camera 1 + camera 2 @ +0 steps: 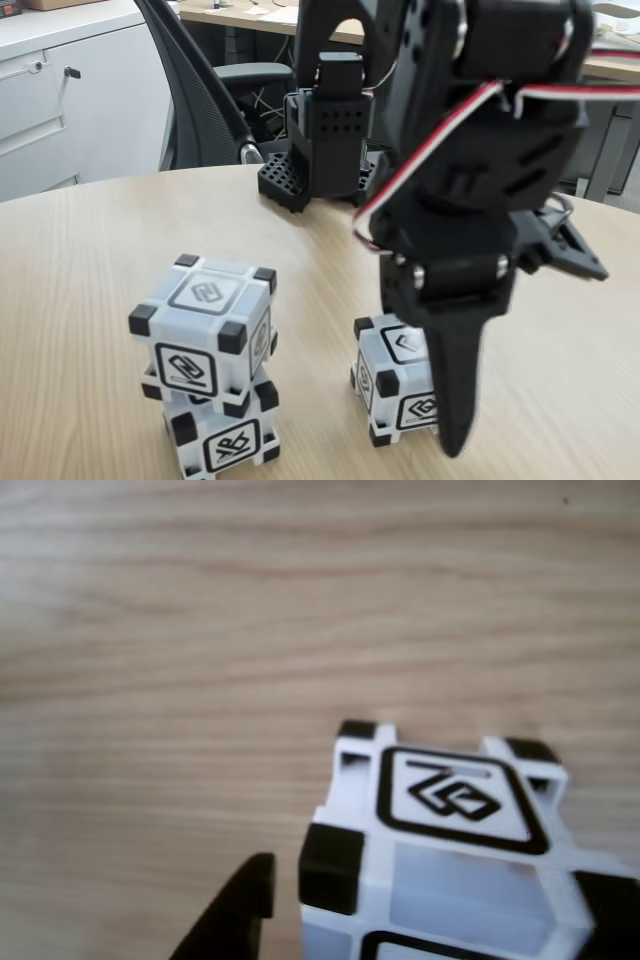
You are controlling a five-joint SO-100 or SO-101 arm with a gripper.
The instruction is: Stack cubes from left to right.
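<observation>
Two white cubes with black corners stand stacked at the left of the fixed view, the upper cube (205, 335) sitting a little askew on the lower cube (225, 440). A third cube (392, 380) (450, 850) rests alone on the table to their right. My black gripper (450, 400) hangs down over this third cube, and one long finger (462, 390) covers the cube's right side. In the other view that fingertip (245, 905) stands just left of the cube with a narrow gap between them. The second finger is hidden. The jaws look open and grip nothing.
The black perforated robot base (320, 150) stands at the table's far edge. An office chair (190, 90) and white cabinets (60, 90) lie beyond it. Bare wooden tabletop (100, 250) stretches to the left and the far right.
</observation>
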